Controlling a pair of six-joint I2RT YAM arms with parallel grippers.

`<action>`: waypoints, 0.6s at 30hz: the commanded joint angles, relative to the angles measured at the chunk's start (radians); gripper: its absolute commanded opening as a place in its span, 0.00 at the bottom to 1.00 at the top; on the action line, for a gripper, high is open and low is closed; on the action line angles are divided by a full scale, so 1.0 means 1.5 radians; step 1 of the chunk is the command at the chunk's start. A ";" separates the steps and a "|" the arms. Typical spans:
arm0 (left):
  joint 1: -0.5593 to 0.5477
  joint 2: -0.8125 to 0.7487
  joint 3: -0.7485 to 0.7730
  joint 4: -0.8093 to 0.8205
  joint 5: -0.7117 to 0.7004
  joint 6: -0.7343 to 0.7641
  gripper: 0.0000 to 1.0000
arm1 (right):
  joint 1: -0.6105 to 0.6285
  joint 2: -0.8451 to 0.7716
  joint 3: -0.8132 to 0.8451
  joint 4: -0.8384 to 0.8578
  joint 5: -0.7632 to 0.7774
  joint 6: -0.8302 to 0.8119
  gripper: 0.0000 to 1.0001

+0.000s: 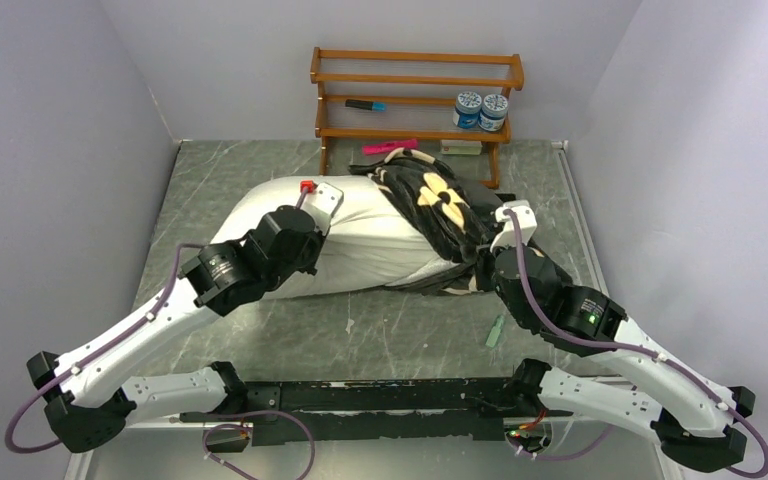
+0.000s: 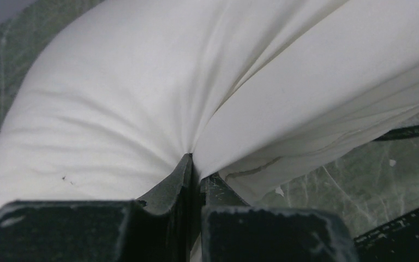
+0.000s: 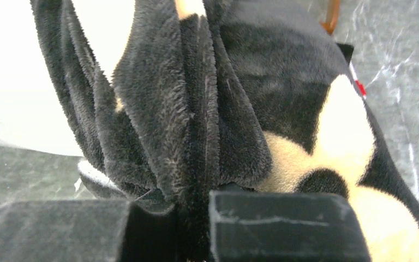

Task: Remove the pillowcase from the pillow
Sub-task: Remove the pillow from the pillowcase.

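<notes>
Plump white pillow (image 1: 375, 250), plush black pillowcase (image 1: 438, 205) bunched at three o'clock.
Each is pinched tight: pillow by left fingers (image 2: 170, 184), pillowcase by right fingers (image 3: 278, 221).

**Pillow across the table, pillowcase on its right end**

The pillow (image 1: 380, 250) lies crosswise on the middle of the table (image 1: 260, 330), its left part uncovered. The pillowcase (image 1: 440, 205) sits bunched over its right end, toward the back. The left gripper (image 2: 193, 164) pinches the pillow's cloth on the left part. The right gripper (image 3: 193, 191) is clamped on a fold of the pillowcase at its near right edge (the fold runs down between the fingers). Behind both, at the back of the table, stands a rack (image 1: 415, 80). Two jars (image 1: 481, 110) stand side by side at the right of one shelf, with a marker (image 1: 365, 104) on a shelf to their left. A small stick (image 1: 495, 330) lies on the table before the pillow, toward the right.
</notes>
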 commanded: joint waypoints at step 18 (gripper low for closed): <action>0.035 -0.123 -0.102 -0.004 0.216 -0.137 0.60 | -0.020 0.065 0.054 -0.026 -0.364 0.020 0.75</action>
